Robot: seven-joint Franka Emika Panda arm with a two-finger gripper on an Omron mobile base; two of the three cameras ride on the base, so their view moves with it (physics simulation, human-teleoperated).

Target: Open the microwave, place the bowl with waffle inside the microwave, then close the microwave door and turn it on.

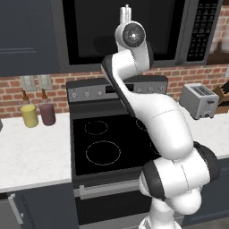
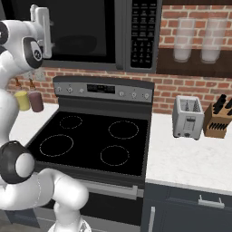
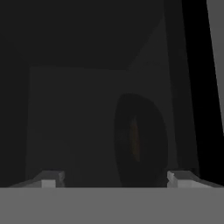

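The microwave (image 1: 197, 31) hangs over the stove, its keypad (image 2: 142, 34) on the right side. Inside its dark cavity sits the bowl with waffle (image 3: 140, 140); the hand view is rolled, so the bowl appears on edge with an orange streak of waffle. The bowl is a dim shape in the base views (image 1: 103, 44) (image 2: 77, 44). My gripper (image 3: 116, 179) is raised at the cavity's mouth (image 1: 126, 10) (image 2: 44, 27), a short way from the bowl. It is open, fingertips (image 3: 52, 179) far apart with nothing between them. I cannot make out the microwave door.
Below is the black-topped stove (image 1: 103, 147) with its knob panel (image 2: 104, 90). A silver toaster (image 2: 188, 117) and a knife block (image 2: 218, 118) stand on the right counter. Yellow (image 1: 29, 114) and maroon (image 1: 47, 112) jars stand on the left counter.
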